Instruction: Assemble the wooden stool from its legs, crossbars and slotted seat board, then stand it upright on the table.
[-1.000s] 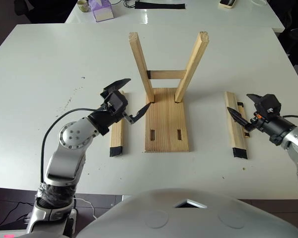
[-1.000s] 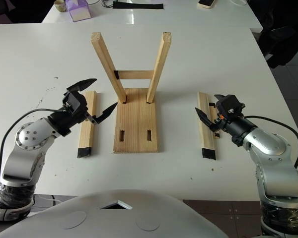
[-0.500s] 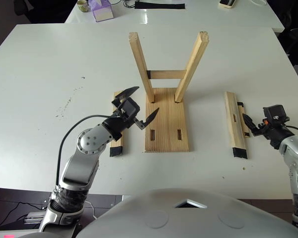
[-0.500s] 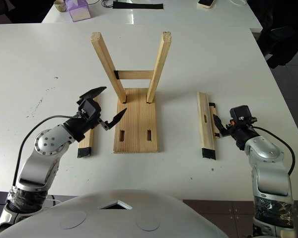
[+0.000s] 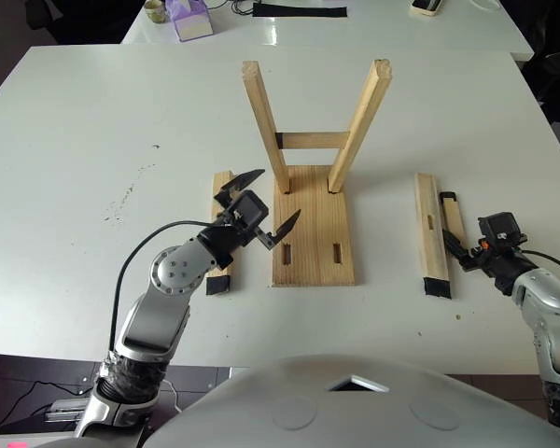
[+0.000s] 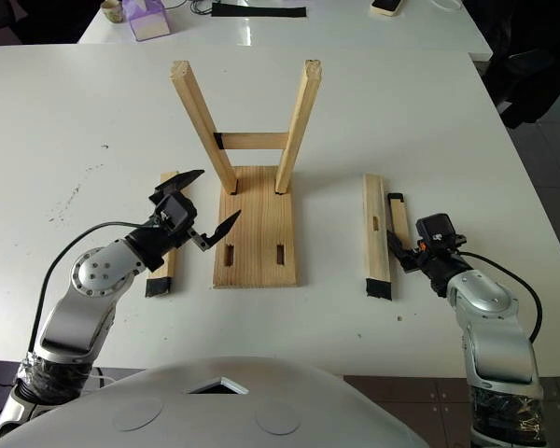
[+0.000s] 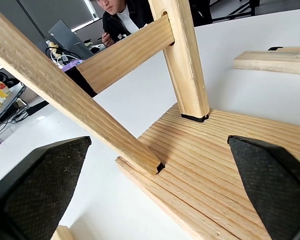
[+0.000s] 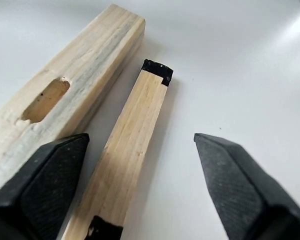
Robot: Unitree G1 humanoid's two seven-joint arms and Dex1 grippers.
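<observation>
R end effector (image 8: 140, 136) gapes over slim black-tipped wood crossbar (image 8: 146, 100).

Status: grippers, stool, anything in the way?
Both open. Left gripper at seat board left edge; right gripper straddles loose crossbar. Two legs seated. Nothing blocking.

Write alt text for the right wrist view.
The open right pincer straddles a thin crossbar with black-tipped ends, lying flat on the white table. Beside it lies a thicker leg with a slot cut in it.
</observation>
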